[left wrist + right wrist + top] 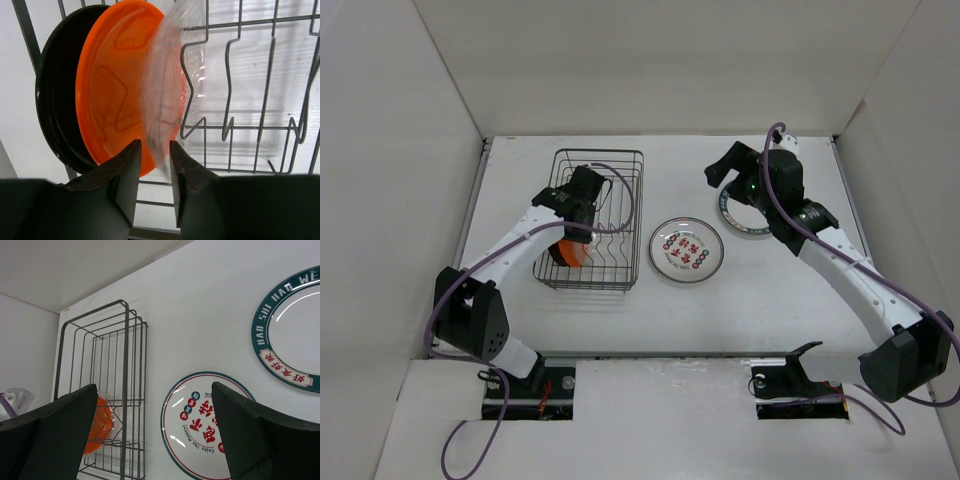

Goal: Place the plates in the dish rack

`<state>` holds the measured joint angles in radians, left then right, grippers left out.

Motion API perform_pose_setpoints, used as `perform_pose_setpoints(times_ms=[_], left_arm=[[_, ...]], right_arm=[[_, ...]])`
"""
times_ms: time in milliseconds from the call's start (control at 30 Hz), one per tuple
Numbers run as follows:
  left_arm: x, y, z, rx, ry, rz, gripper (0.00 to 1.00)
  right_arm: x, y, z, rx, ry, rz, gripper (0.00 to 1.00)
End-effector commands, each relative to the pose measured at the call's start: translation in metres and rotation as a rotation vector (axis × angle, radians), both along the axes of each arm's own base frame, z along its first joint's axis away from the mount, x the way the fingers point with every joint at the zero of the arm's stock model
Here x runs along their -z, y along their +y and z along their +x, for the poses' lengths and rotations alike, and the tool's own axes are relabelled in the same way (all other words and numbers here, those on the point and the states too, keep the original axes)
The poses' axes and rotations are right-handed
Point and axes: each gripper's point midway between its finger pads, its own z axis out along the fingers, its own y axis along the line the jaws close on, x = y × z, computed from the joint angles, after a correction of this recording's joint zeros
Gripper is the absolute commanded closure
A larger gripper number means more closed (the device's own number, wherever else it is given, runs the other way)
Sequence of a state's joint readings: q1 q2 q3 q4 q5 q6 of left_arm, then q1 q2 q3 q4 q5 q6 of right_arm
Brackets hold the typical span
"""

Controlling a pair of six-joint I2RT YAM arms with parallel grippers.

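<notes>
The dish rack (600,152) stands at the left of the table. In the left wrist view, a black plate (55,100), an orange plate (110,90) and the clear glass plate (165,90) stand on edge in the rack (227,125). My left gripper (156,160) is opening around the glass plate's lower rim, and it reaches into the rack in the top view (575,225). My right gripper (718,175) is wide open and empty above the table. The silver-rimmed plate (686,250) and the green-rimmed plate (740,228) lie flat.
White walls enclose the table on the left, back and right. In the right wrist view (155,387) the rack (125,365) is at the left, the silver-rimmed plate (200,425) is below centre and the green-rimmed plate (265,340) is at the right.
</notes>
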<state>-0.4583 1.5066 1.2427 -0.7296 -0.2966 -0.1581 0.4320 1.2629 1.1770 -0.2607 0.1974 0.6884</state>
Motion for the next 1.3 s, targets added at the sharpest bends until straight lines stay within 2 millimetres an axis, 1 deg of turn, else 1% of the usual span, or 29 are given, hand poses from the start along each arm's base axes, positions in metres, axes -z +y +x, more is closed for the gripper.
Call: perform_pose_setpoints(times_ms=[0, 200, 233, 333, 367, 400, 433, 467, 500, 533, 567, 600, 633, 667, 700, 733, 767, 800, 867, 900, 933, 967, 1000, 1067, 1100, 1133, 1167, 1233, 1267], left_arm=[[-0.013, -0.003, -0.011, 0.033, -0.009, -0.042, 0.73], [-0.015, -0.006, -0.012, 0.051, -0.008, -0.058, 0.59], [-0.021, -0.007, -0.011, 0.051, -0.026, -0.067, 0.55], [-0.033, -0.015, -0.007, 0.084, -0.026, -0.094, 0.47], [-0.037, -0.016, -0.005, 0.094, -0.028, -0.089, 0.41], [-0.043, -0.02, -0.002, 0.1, -0.031, -0.104, 0.37], [-0.06, -0.025, 0.006, 0.119, -0.066, -0.12, 0.31], [-0.064, -0.027, 0.011, 0.131, -0.069, -0.114, 0.26], [-0.075, -0.031, 0.015, 0.146, -0.094, -0.13, 0.19], [-0.084, -0.034, 0.021, 0.147, -0.117, -0.139, 0.14], [-0.107, -0.04, 0.031, 0.162, -0.182, -0.168, 0.1], [-0.117, -0.042, 0.034, 0.178, -0.203, -0.178, 0.0], [-0.128, -0.047, 0.039, 0.193, -0.237, -0.195, 0.0], [-0.147, -0.05, 0.045, 0.195, -0.29, -0.215, 0.0], [-0.156, -0.053, 0.047, 0.202, -0.315, -0.232, 0.0], [-0.163, -0.055, 0.053, 0.215, -0.338, -0.231, 0.0], [-0.171, -0.057, 0.054, 0.232, -0.355, -0.235, 0.0], [-0.177, -0.061, 0.063, 0.233, -0.374, -0.242, 0.0], [-0.184, -0.067, 0.07, 0.242, -0.386, -0.258, 0.0], [-0.193, -0.069, 0.075, 0.25, -0.408, -0.259, 0.0], [-0.189, -0.075, 0.078, 0.264, -0.393, -0.271, 0.0], [-0.19, -0.073, 0.081, 0.26, -0.393, -0.276, 0.0], [-0.19, -0.073, 0.082, 0.26, -0.393, -0.276, 0.0], [-0.189, -0.079, 0.086, 0.276, -0.384, -0.301, 0.0], [-0.189, -0.075, 0.087, 0.271, -0.383, -0.306, 0.0], [-0.189, -0.075, 0.087, 0.271, -0.383, -0.306, 0.0], [-0.189, -0.077, 0.087, 0.278, -0.38, -0.314, 0.0], [-0.189, -0.078, 0.086, 0.294, -0.378, -0.314, 0.0], [-0.193, -0.079, 0.087, 0.294, -0.386, -0.317, 0.0]], right_arm=[[-0.017, 0.0, 0.0, -0.009, -0.056, 0.022, 0.0], [-0.017, 0.002, 0.0, -0.018, -0.055, 0.025, 0.0], [-0.017, 0.002, 0.0, -0.018, -0.055, 0.025, 0.0], [-0.001, 0.004, 0.006, -0.023, -0.027, -0.002, 0.0], [0.006, -0.005, 0.013, -0.016, -0.012, -0.015, 0.0], [0.016, -0.007, 0.017, -0.035, 0.008, -0.037, 0.0], [0.04, -0.01, 0.026, -0.061, 0.049, -0.096, 0.0], [0.049, -0.016, 0.031, -0.094, 0.078, -0.111, 0.0], [0.062, -0.019, 0.034, -0.122, 0.111, -0.141, 0.0], [0.088, -0.023, 0.035, -0.145, 0.177, -0.185, 0.0], [0.099, -0.028, 0.034, -0.143, 0.209, -0.184, 0.0], [0.118, -0.031, 0.027, -0.184, 0.241, -0.165, 0.0], [0.129, -0.032, 0.022, -0.196, 0.26, -0.153, 0.0], [0.13, -0.035, 0.016, -0.194, 0.258, -0.132, 0.02], [0.135, -0.034, 0.009, -0.197, 0.264, -0.119, 0.02], [0.142, -0.042, 0.005, -0.169, 0.28, -0.118, 0.02], [0.156, -0.044, -0.006, -0.17, 0.313, -0.122, 0.03], [0.162, -0.052, -0.011, -0.154, 0.333, -0.121, 0.05], [0.175, -0.048, -0.024, -0.205, 0.377, -0.078, 0.08], [0.179, -0.047, -0.025, -0.228, 0.386, -0.071, 0.1], [0.189, -0.043, -0.032, -0.257, 0.419, -0.054, 0.1], [0.192, -0.038, -0.037, -0.287, 0.424, -0.056, 0.1], [0.203, -0.038, -0.039, -0.287, 0.448, -0.057, 0.12], [0.21, -0.035, -0.041, -0.303, 0.465, -0.067, 0.12], [0.214, -0.033, -0.042, -0.312, 0.479, -0.061, 0.12], [0.224, -0.034, -0.044, -0.312, 0.51, -0.061, 0.15], [0.228, -0.029, -0.047, -0.337, 0.527, -0.043, 0.15], [0.242, -0.025, -0.05, -0.368, 0.571, -0.031, 0.21], [0.248, -0.021, -0.053, -0.38, 0.589, -0.035, 0.21]])
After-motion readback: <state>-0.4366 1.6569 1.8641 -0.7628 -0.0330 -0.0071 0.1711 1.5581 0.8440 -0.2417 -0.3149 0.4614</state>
